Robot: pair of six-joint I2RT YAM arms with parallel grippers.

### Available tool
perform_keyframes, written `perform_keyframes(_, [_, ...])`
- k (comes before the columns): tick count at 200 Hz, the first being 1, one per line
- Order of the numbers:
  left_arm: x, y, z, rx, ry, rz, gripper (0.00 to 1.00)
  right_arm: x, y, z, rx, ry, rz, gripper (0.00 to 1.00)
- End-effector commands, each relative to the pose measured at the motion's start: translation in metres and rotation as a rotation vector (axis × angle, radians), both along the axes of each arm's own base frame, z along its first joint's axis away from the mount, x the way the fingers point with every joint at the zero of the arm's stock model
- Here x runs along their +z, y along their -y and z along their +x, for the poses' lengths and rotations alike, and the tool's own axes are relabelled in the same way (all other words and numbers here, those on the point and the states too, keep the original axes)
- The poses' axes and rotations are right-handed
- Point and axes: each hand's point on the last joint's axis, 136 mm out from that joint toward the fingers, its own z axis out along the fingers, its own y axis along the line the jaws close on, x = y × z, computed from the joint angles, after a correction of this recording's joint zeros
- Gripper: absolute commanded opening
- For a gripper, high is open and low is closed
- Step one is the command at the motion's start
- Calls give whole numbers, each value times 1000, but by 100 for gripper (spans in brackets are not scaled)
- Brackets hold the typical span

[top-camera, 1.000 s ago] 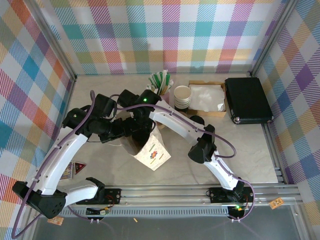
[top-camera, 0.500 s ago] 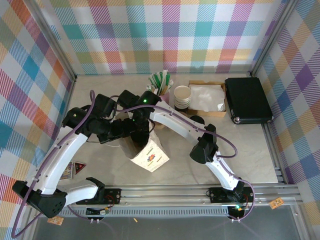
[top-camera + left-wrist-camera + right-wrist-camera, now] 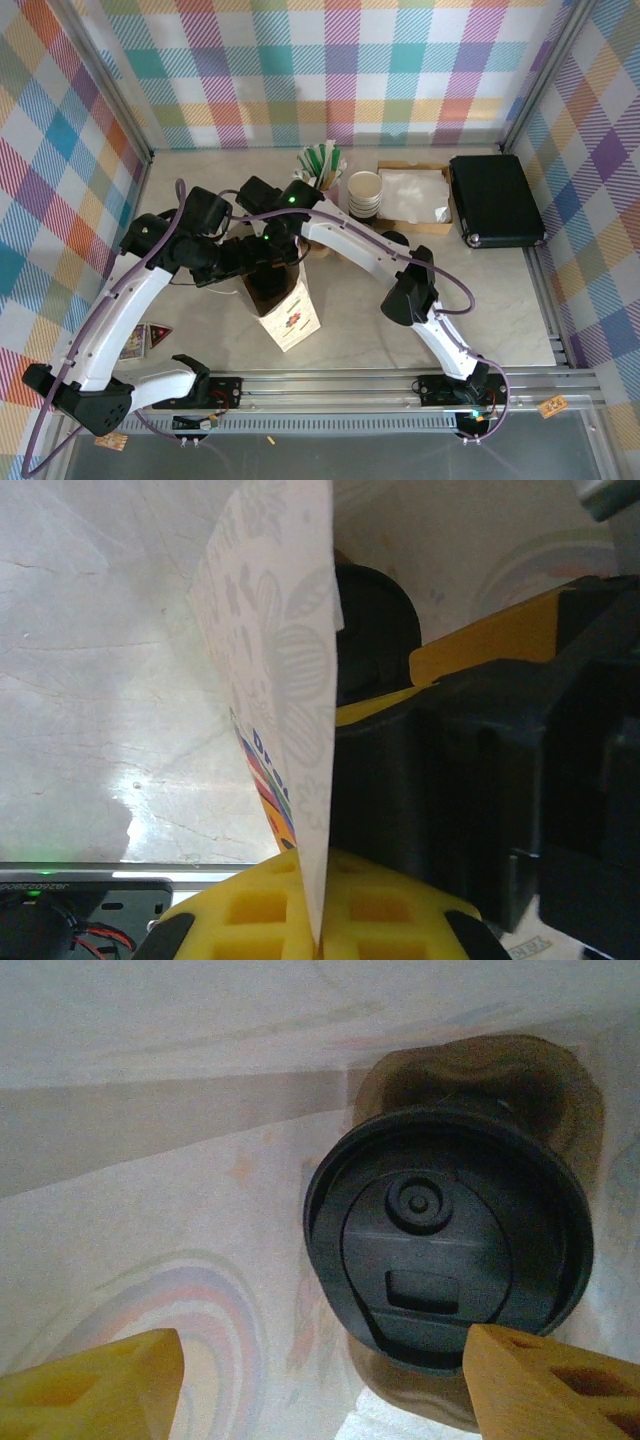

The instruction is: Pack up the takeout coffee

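Top view: a printed paper bag [image 3: 296, 318] stands on the pale table [image 3: 480, 300] between the two arms, its mouth turned up and dark inside. The left gripper [image 3: 320, 925] is pinched tight on the bag's rim; the left wrist view shows the thin paper wall running straight down between its yellow fingers [image 3: 250, 910], holding that side of the mouth upright. The right gripper [image 3: 320, 1380] reaches down into the mouth from the far side. In the right wrist view its two yellow fingertips [image 3: 100, 1390] stand wide apart with nothing clamped between them, and the takeout coffee [image 3: 450, 1260] lies beyond them at the bottom of the bag, upright, its round black lid facing the camera, close to a fold in the paper wall. The right-hand fingertip overlaps the lid's near edge in the picture; whether it touches cannot be told. The left wrist view shows the same black lid just behind the paper wall, beside the right gripper's black and yellow body. Along the far edge of the table stand a stack of cream cups [image 3: 365, 195], a shallow tray [image 3: 412, 228] and a black case [image 3: 495, 200].
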Motion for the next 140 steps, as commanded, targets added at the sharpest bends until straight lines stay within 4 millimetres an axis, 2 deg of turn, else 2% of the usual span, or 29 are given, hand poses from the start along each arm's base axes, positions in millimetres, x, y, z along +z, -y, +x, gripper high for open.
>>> perform_keyframes(1, [-1,10,2,-32,-2,-14,0,73,-24,-26,82,-33,267,73])
perform_keyframes(46, [-3,7,1,-19,-11,-4,0,84,-19,-25,73,-38,285,68])
perform_keyframes(86, [3,13,3,-33,18,-39,0,77,-6,-16,31,13,202,67])
perform_keyframes(113, [13,18,5,-59,53,-71,23,73,-1,-9,7,45,165,66])
perform_keyframes(140, [20,17,4,-68,74,-77,40,71,1,-8,-13,52,151,66])
